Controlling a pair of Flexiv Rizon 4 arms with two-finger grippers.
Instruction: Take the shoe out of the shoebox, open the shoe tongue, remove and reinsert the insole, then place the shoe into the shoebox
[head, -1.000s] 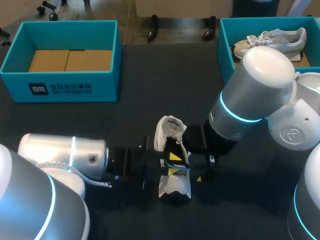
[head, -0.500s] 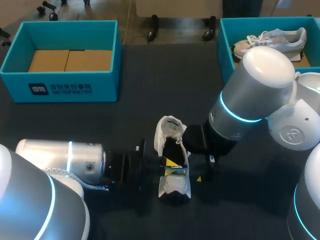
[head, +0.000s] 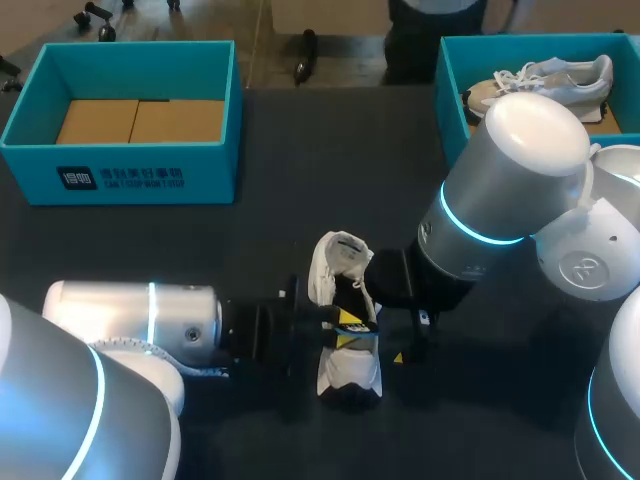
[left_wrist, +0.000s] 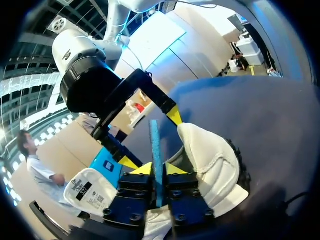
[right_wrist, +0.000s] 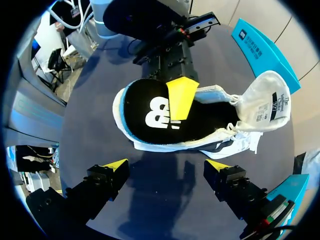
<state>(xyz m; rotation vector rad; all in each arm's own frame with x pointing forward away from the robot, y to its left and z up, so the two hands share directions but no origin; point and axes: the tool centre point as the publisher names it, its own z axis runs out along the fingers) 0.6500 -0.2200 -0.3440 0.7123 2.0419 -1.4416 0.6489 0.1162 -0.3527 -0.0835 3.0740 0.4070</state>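
— What does everything stand on?
— A dark desk. My left arm lies low along the near edge, and my right arm comes in from the right side. Both meet near the middle of the near edge.

— And the shoe?
— The shoe is white and rests on the desk between the two arms, out of either box. Its tongue is folded back, with a printed label showing on its inner face, and loose laces lie beside it. The insole is black on top with a white mark and has a blue edge. It lies over the shoe's opening, though whether it is fully seated I cannot tell.

— What are the jaws doing?
— The left jaws are pinched tight on the insole's thin blue edge, one yellow fingertip flat on its black top. The right jaws stand wide apart with nothing in them. The shoe lies just ahead of their tips and I see no contact.

— The containers?
— There are two teal shoeboxes. The left shoebox sits at the far left corner and holds only flat brown cardboard. The right shoebox, at the far right corner, holds a second shoe — grey and white, with its laces loose
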